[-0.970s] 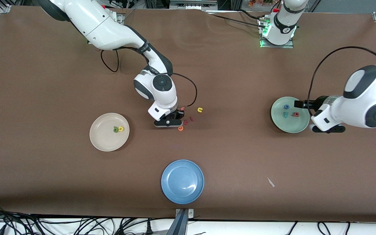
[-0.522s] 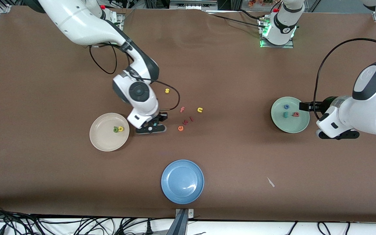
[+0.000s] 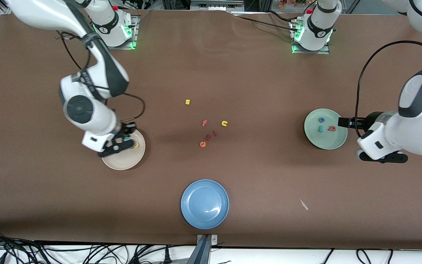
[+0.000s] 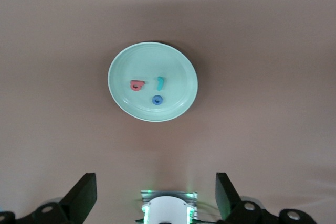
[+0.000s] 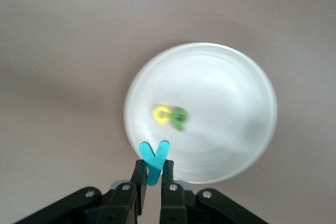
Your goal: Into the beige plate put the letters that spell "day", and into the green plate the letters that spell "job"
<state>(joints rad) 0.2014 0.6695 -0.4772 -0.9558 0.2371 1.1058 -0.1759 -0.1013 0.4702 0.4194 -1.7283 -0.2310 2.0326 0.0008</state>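
My right gripper [image 3: 125, 139] hangs over the beige plate [image 3: 125, 161], at its rim, shut on the teal "y" [image 5: 155, 157]. In the right wrist view the yellow "d" [image 5: 161, 113] and the dark green "a" [image 5: 180, 117] lie side by side in the beige plate [image 5: 226, 87]. The green plate [image 3: 328, 141] near the left arm's end holds the blue "o" [image 3: 321, 120], the teal "j" [image 3: 320, 128] and the pinkish-red "b" [image 3: 332, 128]. My left gripper [image 4: 155, 200] is open and empty, up in the air beside that plate [image 4: 173, 61].
A blue plate [image 3: 204, 204] sits near the table's front edge. Loose letters lie mid-table: a yellow "s" [image 3: 187, 102], a pink "f" [image 3: 204, 123], a yellow "u" [image 3: 224, 123], an orange "e" [image 3: 203, 144] and two small red ones. A white scrap [image 3: 303, 204] lies toward the left arm's end.
My right arm has swung from the loose letters to over the beige plate, carrying the teal "y". My left arm has drawn a little away from the green plate.
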